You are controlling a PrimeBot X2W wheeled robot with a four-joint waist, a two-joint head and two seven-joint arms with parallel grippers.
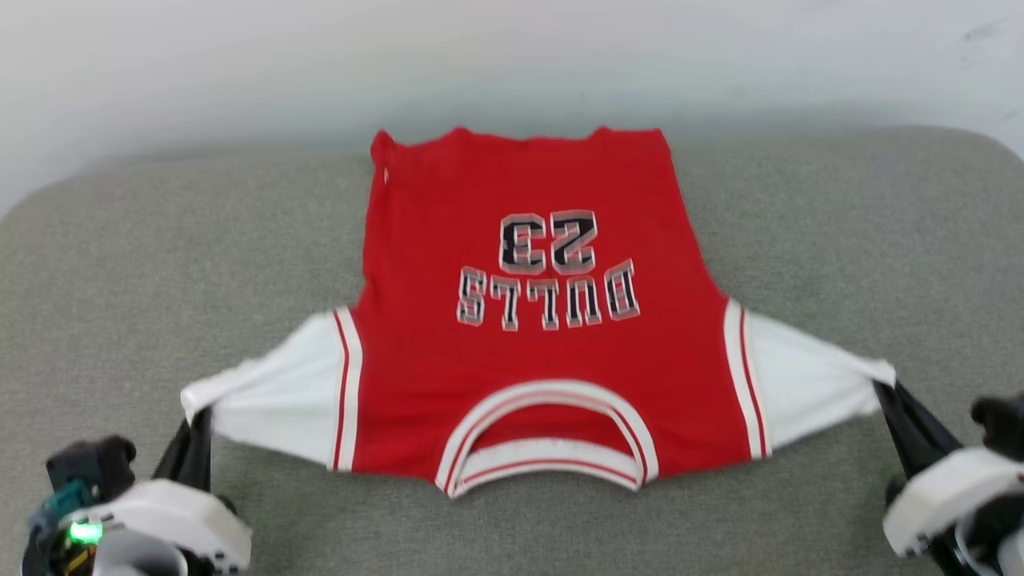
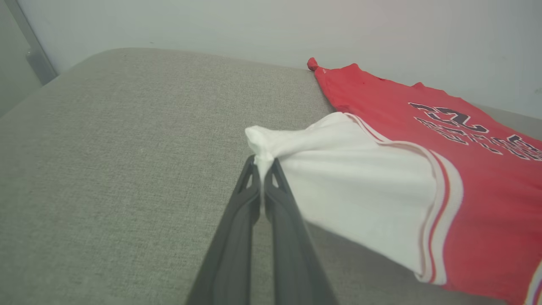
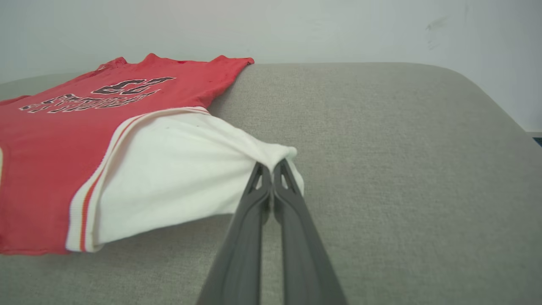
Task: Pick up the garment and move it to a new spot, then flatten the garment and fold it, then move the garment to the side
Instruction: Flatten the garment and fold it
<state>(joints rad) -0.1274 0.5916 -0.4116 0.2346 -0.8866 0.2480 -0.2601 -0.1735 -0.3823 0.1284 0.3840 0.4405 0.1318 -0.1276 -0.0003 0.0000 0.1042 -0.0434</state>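
Left gripper (image 1: pixel 198 414) and right gripper (image 1: pixel 885 390) each pinch a sleeve tip of the garment (image 1: pixel 520 360); pulling evenly apart should flatten it.

Wide open on my left: bare grey worktop (image 1: pixel 144 240) runs from the garment (image 1: pixel 528 376) out to the rounded corner, easy passage. The right is just as bare, out to the edge. The far side is tight, with the hem close to the back edge and the wall (image 1: pixel 512 56) rising just behind. On the near side there's a bare strip in front of the collar, between my arms. The left gripper (image 2: pixel 262 163) and right gripper (image 3: pixel 271 167) are each clamped on a sleeve tip. Both sleeves stretch taut across the near corners, with shadow beneath them. A grey upright panel (image 2: pixel 25 55) stands beyond the left corner.
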